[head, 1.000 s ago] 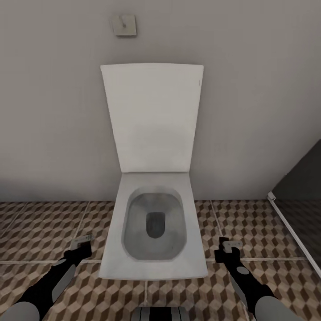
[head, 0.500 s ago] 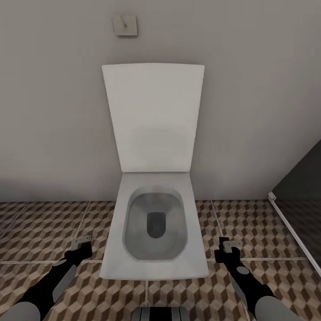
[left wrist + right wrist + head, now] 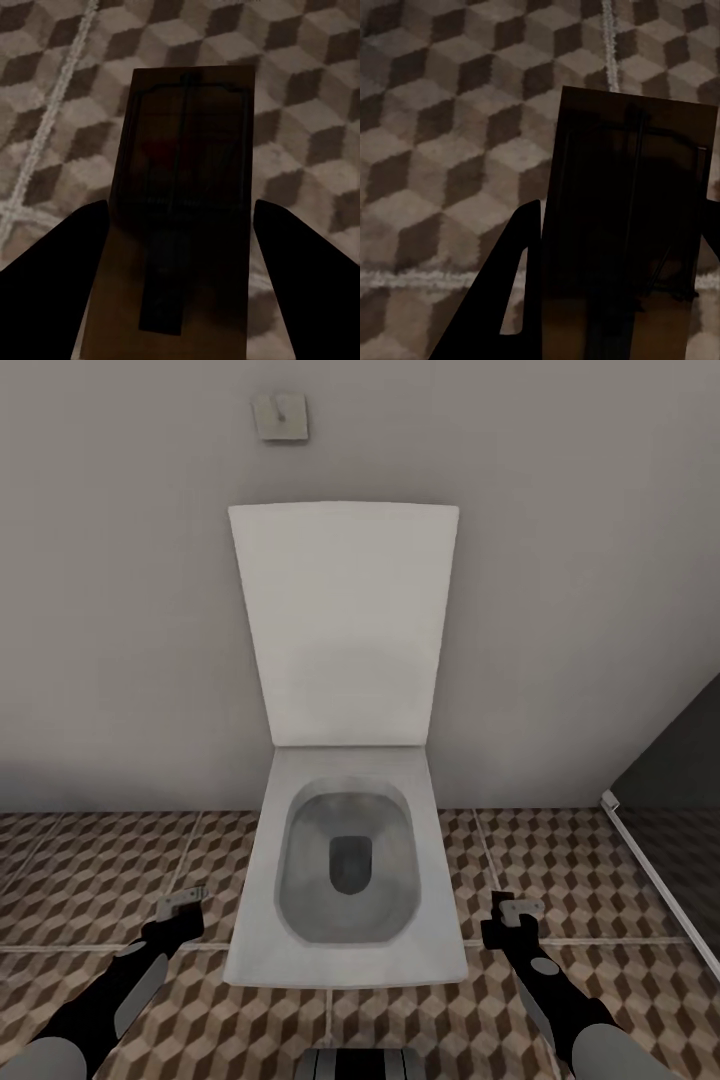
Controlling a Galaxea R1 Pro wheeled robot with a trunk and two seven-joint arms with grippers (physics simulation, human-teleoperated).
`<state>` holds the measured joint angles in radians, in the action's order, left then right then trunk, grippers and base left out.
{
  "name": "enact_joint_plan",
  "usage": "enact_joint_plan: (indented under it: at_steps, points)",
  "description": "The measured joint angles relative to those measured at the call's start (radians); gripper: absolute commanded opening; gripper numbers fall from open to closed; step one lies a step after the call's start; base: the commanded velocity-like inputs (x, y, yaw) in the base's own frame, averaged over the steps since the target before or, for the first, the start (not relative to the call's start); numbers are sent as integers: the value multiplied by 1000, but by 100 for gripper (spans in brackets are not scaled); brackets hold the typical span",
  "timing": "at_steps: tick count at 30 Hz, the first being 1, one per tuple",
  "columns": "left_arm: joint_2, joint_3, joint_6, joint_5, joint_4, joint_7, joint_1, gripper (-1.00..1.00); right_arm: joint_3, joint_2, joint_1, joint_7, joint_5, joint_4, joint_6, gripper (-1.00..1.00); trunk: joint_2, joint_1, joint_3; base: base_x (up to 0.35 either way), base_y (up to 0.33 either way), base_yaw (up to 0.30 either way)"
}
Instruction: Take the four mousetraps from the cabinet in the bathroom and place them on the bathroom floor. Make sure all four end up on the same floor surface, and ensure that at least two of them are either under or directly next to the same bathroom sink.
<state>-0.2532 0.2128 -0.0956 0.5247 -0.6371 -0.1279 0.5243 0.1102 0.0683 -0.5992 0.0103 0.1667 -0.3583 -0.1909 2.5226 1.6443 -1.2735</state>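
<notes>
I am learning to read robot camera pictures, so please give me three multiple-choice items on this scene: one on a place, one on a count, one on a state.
1. Where is the toilet?
A. between the two grippers
B. left of both grippers
C. right of both grippers

2. How many mousetraps show in the wrist views together?
A. none
B. two
C. four

3. How is the toilet lid?
A. shut flat
B. raised against the wall
C. lying on the floor

Answers:
1 A: the left gripper and right gripper flank the bowl.
2 B: the left mousetrap and the right mousetrap, one between each gripper's fingers.
3 B: it stands upright behind the open bowl.
</notes>
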Motion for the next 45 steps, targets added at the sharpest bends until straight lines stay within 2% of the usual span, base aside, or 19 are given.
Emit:
enact_joint_plan:
  at_steps: [10, 24, 30, 43, 45]
  points:
    - [-2, -2, 0, 3, -5, 1, 0, -100, 0, 0, 0, 0, 1, -1, 0, -100, 0, 0, 0, 0, 0, 0]
    - [8, -1, 6, 2, -4, -6, 0, -100, 0, 0, 0, 0, 1, -2, 0, -100, 3, 6, -54, 0, 0, 0]
    - [5, -2, 11, 1, -3, -8, 0, -100, 0, 0, 0, 0, 1, -2, 0, -100, 5, 9, -77, 0, 0, 0]
    - [8, -2, 14, 2, -4, -8, 0, -100, 0, 0, 0, 0, 0, -2, 0, -100, 5, 9, -77, 0, 0, 0]
    - [10, -2, 14, 2, -4, -8, 0, -100, 0, 0, 0, 0, 0, -2, 0, -100, 5, 10, -85, 0, 0, 0]
